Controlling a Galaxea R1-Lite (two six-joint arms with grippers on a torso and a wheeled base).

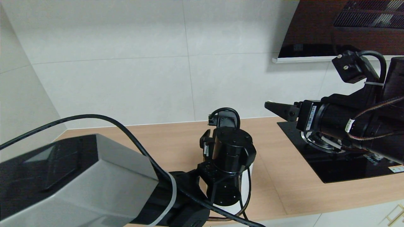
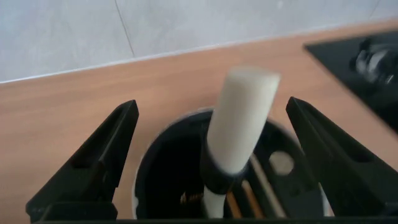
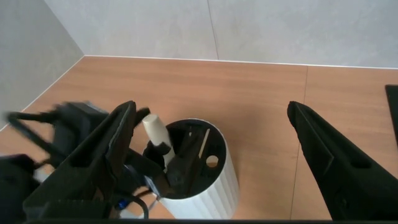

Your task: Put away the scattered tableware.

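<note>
Now | one holder (image 3: 208,180) | one cream-handled utensil (image 2: 242,118) inside, perhaps two chopsticks (image 2: 251,199) | left end effector (image 2: 211,107), right end effector (image 3: 211,109): released

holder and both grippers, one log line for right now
utensil: cream handle, standing in holder | left gripper: open, over holder, straddling handle, no contact | right gripper: open, above counter

I can read no text, number or sign here: the white label (image 1: 313,118) on the right arm (image 1: 344,118) and the small sticker (image 1: 397,169) at the near edge of the hob (image 1: 341,168) carry print too fine for me to make out.
</note>
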